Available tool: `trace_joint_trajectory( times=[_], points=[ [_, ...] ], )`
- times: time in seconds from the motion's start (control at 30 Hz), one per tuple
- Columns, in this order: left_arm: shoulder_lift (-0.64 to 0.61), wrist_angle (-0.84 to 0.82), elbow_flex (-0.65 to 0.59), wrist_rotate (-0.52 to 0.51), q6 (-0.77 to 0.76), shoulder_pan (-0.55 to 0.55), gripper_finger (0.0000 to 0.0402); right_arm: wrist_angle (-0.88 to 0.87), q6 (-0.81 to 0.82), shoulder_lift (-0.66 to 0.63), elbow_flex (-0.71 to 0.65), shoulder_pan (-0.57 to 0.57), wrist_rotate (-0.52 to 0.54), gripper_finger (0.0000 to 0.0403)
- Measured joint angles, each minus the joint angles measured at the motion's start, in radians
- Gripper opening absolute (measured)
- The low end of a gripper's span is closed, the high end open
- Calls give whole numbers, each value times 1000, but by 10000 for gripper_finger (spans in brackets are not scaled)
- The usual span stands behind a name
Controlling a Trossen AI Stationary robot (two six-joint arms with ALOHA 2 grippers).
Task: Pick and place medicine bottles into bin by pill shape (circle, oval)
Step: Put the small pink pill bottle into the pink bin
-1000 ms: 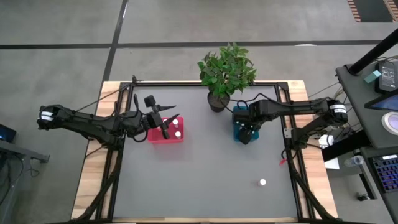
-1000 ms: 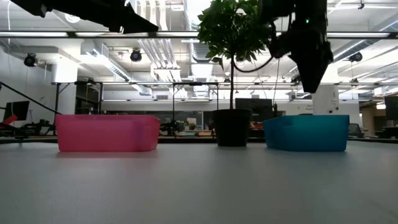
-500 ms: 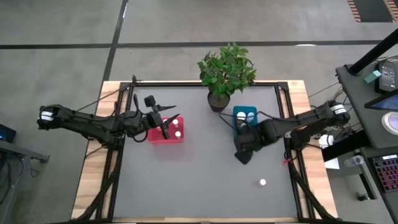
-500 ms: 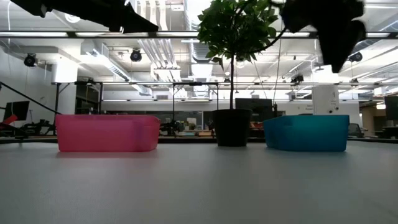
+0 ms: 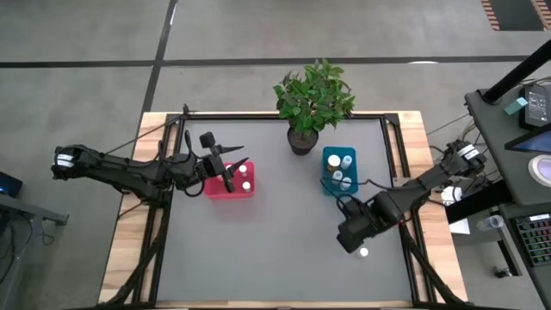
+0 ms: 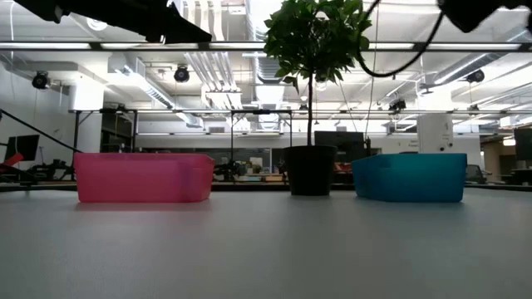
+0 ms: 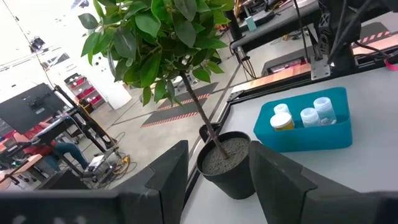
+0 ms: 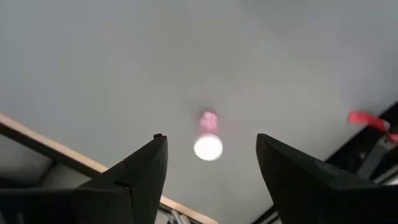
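One small bottle point(image 5: 363, 252) with a white cap and pinkish contents point(image 8: 208, 140) rests alone on the grey table near the right front. My right gripper point(image 5: 351, 238) hangs open above it, pointing down, its fingers still well clear of the bottle. The teal bin point(image 5: 339, 170) holds four bottles point(image 7: 301, 116), one of them orange. The red bin point(image 5: 229, 181) holds at least three white-capped bottles point(image 5: 244, 177). My left gripper point(image 5: 231, 175) hovers level over the red bin, open and holding nothing point(image 7: 217, 168).
A potted green plant point(image 5: 312, 103) stands at the far edge between the bins, its dark pot point(image 6: 311, 170) next to the teal bin point(image 6: 409, 177). A red tag point(image 8: 367, 119) lies at the table's right rim. The grey surface point(image 5: 258, 250) spreads toward the near edge.
My right gripper has swung from above the teal bin toward the table's near right, rolling as it went, and now hangs over the lone bottle. The teal bin and its bottles have come into full view. My left arm has kept still.
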Motion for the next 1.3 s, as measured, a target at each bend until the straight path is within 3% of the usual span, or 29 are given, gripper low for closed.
trace_joint_trajectory(
  times=[0.23, 0.53, 0.87, 1.3],
  points=[
    [0, 0, 0, 0, 0, 0, 151, 44, 143, 0, -94, 90, -3, 275],
    [0, 0, 0, 0, 0, 0, 151, 313, 269, 0, -239, 147, -33, 280],
    [0, 0, 0, 0, 0, 0, 151, 370, 343, 0, -293, 175, -34, 263],
    [0, -3, 0, 0, 0, 0, 151, 417, 366, 22, -308, 186, -33, 191]
  ],
)
